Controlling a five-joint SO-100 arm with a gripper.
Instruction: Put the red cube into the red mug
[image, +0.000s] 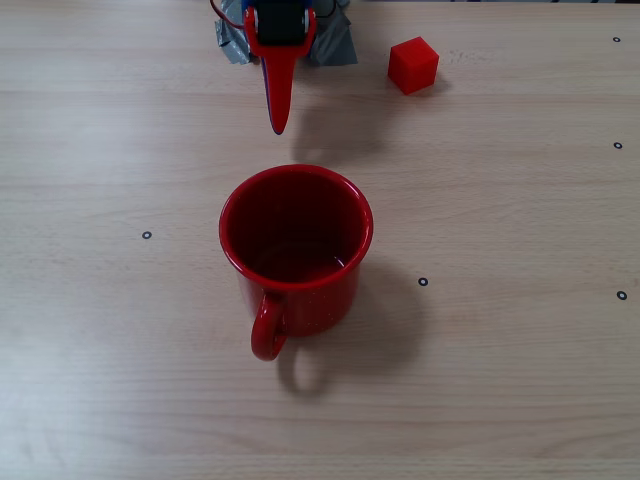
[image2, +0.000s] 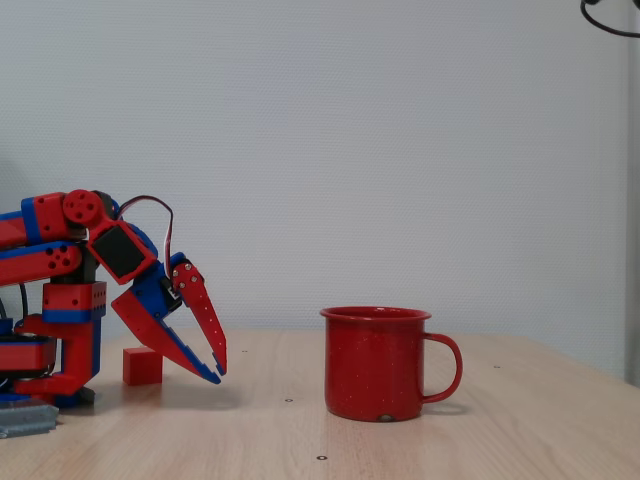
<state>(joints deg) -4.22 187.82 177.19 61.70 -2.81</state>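
While arm base partly cropped: gripper (image2: 220, 370) jaws shut, empty; red cube (image: 413, 64) on table, clear of red mug (image: 296, 250).

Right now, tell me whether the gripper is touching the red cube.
Apart. In a fixed view from above, bare table separates the gripper from the red cube.

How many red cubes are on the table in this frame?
1. The red cube sits on the bare table near the arm's base, right of the jaws in the overhead view, well apart from the red mug, whose visible inside looks empty.
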